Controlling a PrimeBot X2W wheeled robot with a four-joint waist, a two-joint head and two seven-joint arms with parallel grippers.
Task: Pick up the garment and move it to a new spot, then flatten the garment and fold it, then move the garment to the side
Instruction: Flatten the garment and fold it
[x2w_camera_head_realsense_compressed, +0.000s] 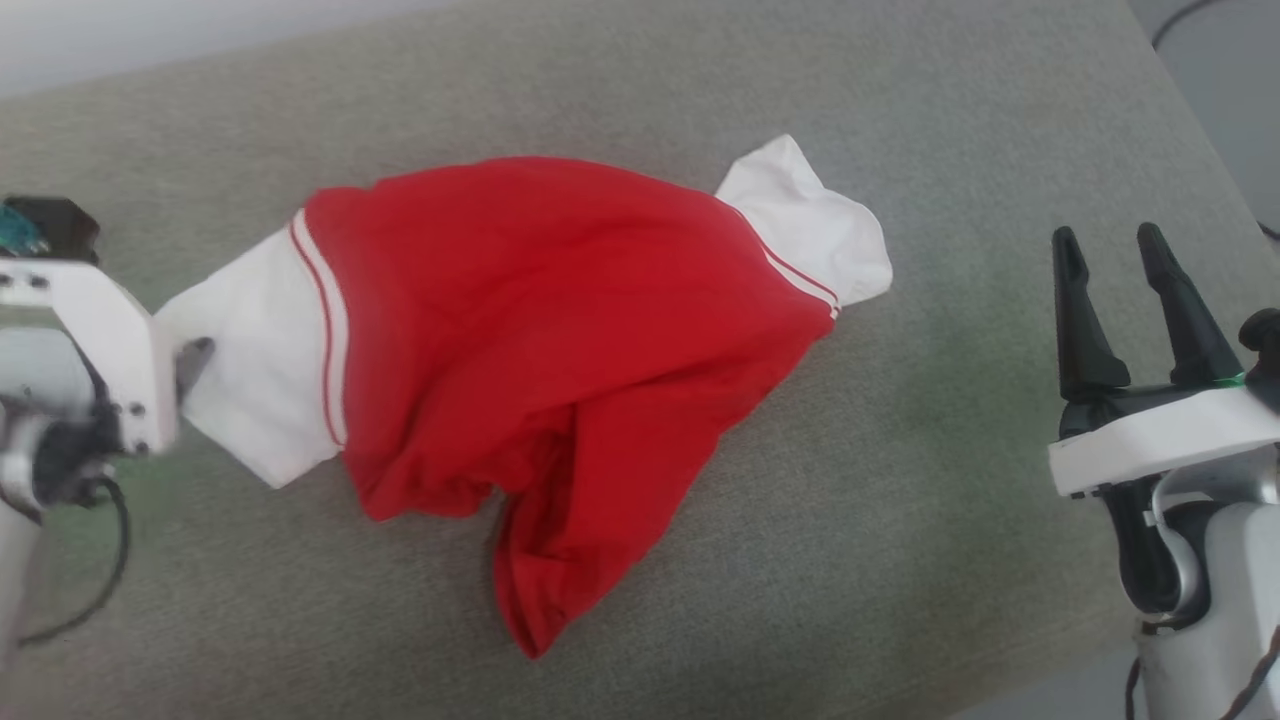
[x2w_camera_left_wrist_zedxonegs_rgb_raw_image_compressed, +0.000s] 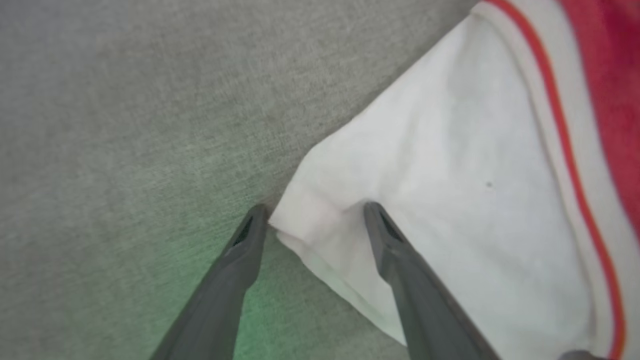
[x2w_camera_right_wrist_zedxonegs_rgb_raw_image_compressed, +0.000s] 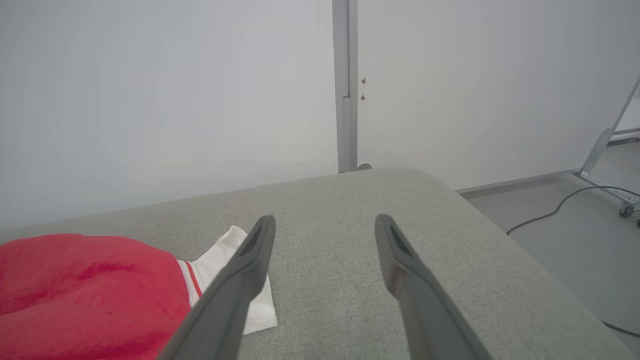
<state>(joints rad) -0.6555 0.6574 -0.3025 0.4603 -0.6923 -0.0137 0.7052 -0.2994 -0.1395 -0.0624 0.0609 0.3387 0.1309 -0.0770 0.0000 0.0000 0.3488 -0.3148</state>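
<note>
The shirt (x2w_camera_head_realsense_compressed: 560, 330) lies crumpled near the middle of a grey-green cloth-covered table (x2w_camera_head_realsense_compressed: 900, 520). Its red body is bunched into folds, and one long fold trails toward the near edge. One white sleeve (x2w_camera_head_realsense_compressed: 260, 370) spreads flat toward the robot's left, joined to the red by thin red-and-white stripes. The other white sleeve (x2w_camera_head_realsense_compressed: 810, 230) sticks out at the far right, partly rumpled.

The left gripper (x2w_camera_left_wrist_zedxonegs_rgb_raw_image_compressed: 312, 220) is at the outer corner of the flat sleeve. Its fingers are spread apart. One tip is on the table just beside the corner and the other lies over the white cloth, so the corner sits between them, not yet pinched. The tips seem to touch the fabric, though blur makes that hard to settle.

The right gripper (x2w_camera_head_realsense_compressed: 1108, 245) hovers well apart from the shirt over the right part of the table, fingers spread and holding nothing. Beyond the table stands a pale wall (x2w_camera_right_wrist_zedxonegs_rgb_raw_image_compressed: 150, 100) with a grey upright strip (x2w_camera_right_wrist_zedxonegs_rgb_raw_image_compressed: 345, 85), and a dark cable (x2w_camera_right_wrist_zedxonegs_rgb_raw_image_compressed: 555, 210) lies on the floor (x2w_camera_right_wrist_zedxonegs_rgb_raw_image_compressed: 575, 250)
</note>
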